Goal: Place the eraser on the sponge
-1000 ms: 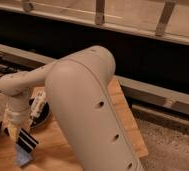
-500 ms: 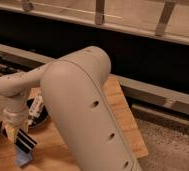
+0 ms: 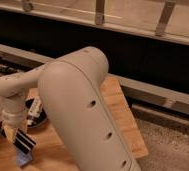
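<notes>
Filling the foreground, a cream arm segment [image 3: 83, 115] blocks much of a wooden desk [image 3: 122, 107]. Near the desk's near-left corner lies the blue-grey sponge [image 3: 22, 159]. A black, white-striped eraser [image 3: 24, 142] sits at its far edge, touching or just above it. The gripper [image 3: 11, 132] hangs just left of the eraser; whether it is clenched or released cannot be told. Farther along the left edge stands a black bowl [image 3: 40, 121] holding something white.
</notes>
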`<state>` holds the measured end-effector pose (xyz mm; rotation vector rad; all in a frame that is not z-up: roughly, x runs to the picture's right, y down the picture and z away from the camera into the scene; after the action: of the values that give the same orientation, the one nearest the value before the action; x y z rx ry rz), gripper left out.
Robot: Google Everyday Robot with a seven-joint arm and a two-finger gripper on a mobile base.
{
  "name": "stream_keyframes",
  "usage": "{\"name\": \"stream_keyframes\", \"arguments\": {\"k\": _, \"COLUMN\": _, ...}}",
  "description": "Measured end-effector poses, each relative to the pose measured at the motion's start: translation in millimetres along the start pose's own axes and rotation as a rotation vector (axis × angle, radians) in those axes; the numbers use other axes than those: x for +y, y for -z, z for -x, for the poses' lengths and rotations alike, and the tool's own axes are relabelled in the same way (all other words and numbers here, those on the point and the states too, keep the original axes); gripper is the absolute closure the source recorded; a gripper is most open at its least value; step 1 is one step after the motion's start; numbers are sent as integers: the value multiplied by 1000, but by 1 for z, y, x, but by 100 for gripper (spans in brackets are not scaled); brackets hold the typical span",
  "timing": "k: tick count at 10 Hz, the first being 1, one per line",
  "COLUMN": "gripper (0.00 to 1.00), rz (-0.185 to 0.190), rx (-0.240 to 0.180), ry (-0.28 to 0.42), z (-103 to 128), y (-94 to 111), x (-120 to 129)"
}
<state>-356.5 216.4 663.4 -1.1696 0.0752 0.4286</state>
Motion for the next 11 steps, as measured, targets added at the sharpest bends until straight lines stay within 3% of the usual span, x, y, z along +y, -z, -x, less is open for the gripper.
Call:
{"name": "stream_keyframes", "arguments": {"k": 2, "gripper": 69, "rz": -1, "rx": 1, "ry": 4, "z": 2, "y": -2, "x": 2}}
{"name": "stream_keyframes", "arguments": {"k": 7, "gripper": 68, "rz": -3, "rx": 4, "ry": 7, "z": 4, "y": -7, "x": 0}}
{"name": "stream_keyframes", "arguments": {"k": 8, "gripper": 64, "rz": -4, "rx": 4, "ry": 8, "z": 4, "y": -8, "x": 0}}
{"name": "stream_keyframes", "arguments": {"k": 9, "gripper": 54, "rz": -4, "rx": 4, "ry": 9, "z": 5, "y": -10, "x": 0}}
{"name": "stream_keyframes", "arguments": {"k": 11, "gripper": 49, "rz": -5, "rx": 5, "ry": 9, "z": 5, "y": -12, "x": 0}}
